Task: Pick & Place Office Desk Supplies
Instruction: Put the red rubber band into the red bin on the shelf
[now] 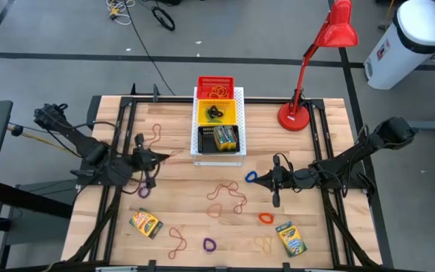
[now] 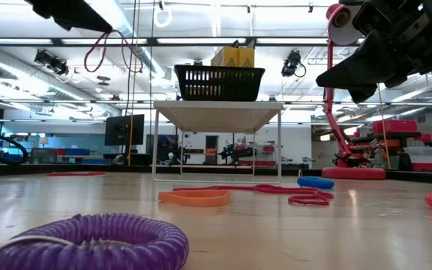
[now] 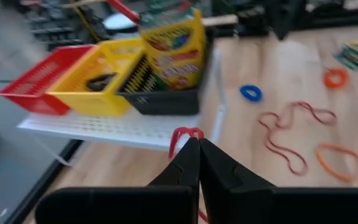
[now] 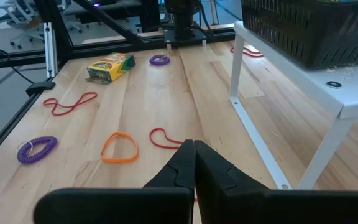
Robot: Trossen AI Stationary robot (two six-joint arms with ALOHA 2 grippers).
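My left gripper (image 1: 163,157) (image 3: 197,144) is raised over the table's left half, just left of the white board (image 1: 217,156), and is shut on a thin reddish-brown rubber band (image 2: 100,52). My right gripper (image 1: 275,180) (image 4: 193,146) hovers shut over the right half, above the tangled red bands (image 1: 226,196), and holds nothing that I can see. Crayon boxes (image 1: 146,223) (image 1: 291,238) lie flat near the near edge. A blue loop (image 1: 251,177), an orange loop (image 1: 266,218) and purple loops (image 1: 209,244) (image 1: 143,191) lie on the wood. My left gripper pinches the rubber band between its two shut fingertips; a short bend of it (image 3: 185,133) sticks out past the tips. The fingers point roughly level toward the board. The rest of the band hangs below as a slack loop (image 2: 96,60), clear of the table.
The board carries a red basket (image 1: 215,87), a yellow basket (image 1: 216,113) and a black basket (image 1: 217,140) with crayon boxes in it. A red desk lamp (image 1: 297,113) stands at the far right. More bands lie near the near edge (image 1: 176,242).
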